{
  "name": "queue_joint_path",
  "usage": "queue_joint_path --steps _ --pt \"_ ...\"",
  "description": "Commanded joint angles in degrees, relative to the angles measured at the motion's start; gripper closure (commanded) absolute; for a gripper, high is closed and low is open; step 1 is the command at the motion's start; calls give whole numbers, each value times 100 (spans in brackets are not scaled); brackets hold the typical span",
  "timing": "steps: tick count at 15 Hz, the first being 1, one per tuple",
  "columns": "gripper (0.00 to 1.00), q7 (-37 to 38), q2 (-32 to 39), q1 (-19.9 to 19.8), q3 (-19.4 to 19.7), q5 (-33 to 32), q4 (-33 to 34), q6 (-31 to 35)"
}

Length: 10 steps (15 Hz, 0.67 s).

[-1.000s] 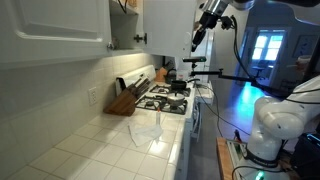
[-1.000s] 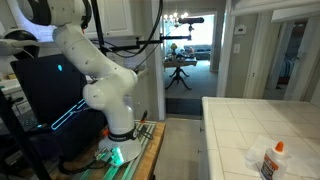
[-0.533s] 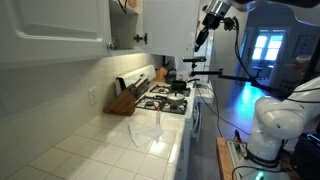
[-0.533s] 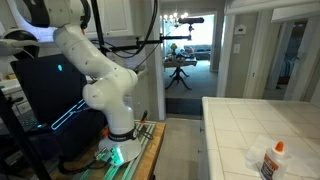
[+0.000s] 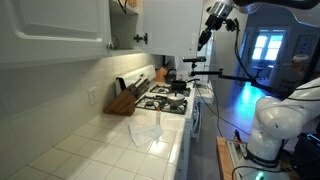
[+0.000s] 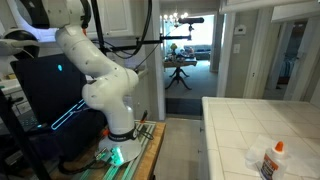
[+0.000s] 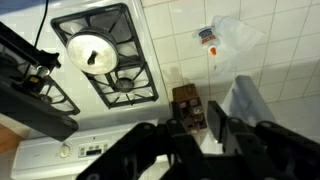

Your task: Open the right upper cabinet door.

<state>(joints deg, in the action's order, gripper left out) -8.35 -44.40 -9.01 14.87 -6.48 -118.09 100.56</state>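
Kitchen: right upper cabinet door [image 5: 168, 25] open

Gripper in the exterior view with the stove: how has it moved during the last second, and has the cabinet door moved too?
The gripper has drifted a little to the right in the picture. The pictures do not show whether it let anything go. The door swung a little to the right too; the stove and the knife block stayed as they were.

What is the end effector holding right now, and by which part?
Nothing visible: in the wrist view the black end effector has only white tiled counter, the knife block and part of the stove showing between its fingers.
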Motion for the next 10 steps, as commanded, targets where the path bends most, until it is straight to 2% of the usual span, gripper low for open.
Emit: queue_joint_path --steps 1,6,10 --pt "91 62 400 -78 101 -103 281 725" --pt "91 94 676 -187 103 -79 370 1336" --pt "91 226 722 -293 53 -50 446 1364"
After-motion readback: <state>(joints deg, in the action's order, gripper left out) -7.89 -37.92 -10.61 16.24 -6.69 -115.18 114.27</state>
